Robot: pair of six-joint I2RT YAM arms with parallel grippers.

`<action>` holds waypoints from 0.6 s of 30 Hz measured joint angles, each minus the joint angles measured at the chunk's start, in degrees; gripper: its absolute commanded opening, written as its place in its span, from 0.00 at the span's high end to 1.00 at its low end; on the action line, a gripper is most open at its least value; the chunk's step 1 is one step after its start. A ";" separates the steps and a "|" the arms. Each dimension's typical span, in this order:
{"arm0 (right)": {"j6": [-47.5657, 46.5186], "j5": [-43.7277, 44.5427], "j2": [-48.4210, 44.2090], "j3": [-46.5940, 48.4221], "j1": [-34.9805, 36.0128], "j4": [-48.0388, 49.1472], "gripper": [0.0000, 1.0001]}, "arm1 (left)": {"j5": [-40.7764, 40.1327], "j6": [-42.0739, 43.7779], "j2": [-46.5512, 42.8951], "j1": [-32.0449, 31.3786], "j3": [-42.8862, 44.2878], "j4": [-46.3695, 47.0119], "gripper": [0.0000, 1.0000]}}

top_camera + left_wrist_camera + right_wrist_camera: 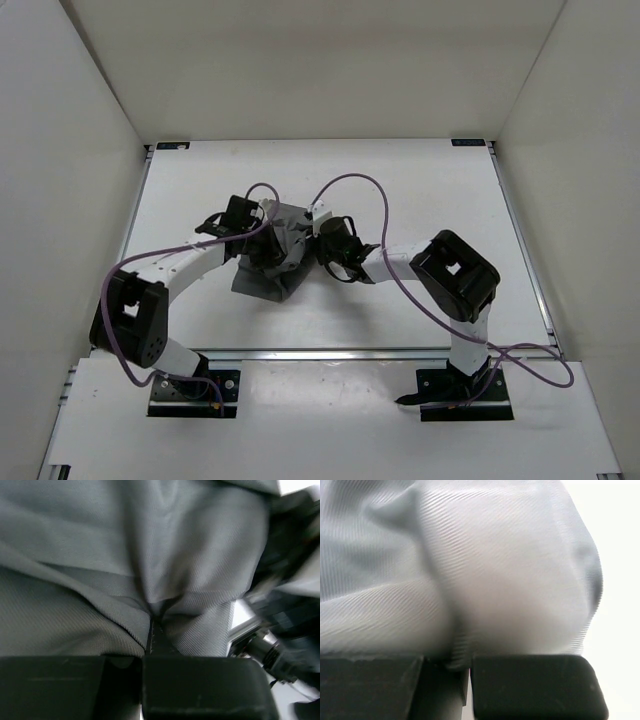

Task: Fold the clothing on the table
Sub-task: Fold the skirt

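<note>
Stretching near-to-far, the clothing (268,278) bunches (near end leftward).

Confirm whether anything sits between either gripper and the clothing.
Nothing visible does. The left gripper and the right gripper are both shut on the clothing, with fabric pinched directly between the fingers in each wrist view. From above, both arms meet at the bunched garment on the table.

links (175,265): white | joints (455,272): black | cables (350,180): purple | bases (195,392): black plates | left tool (148,652), right tool (466,667): black
</note>
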 measured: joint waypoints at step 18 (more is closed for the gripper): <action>8.57 -20.55 -15.72 -6.19 -10.29 -4.35 0.58 | -5.11 -2.67 -6.86 -2.62 -12.59 2.64 0.88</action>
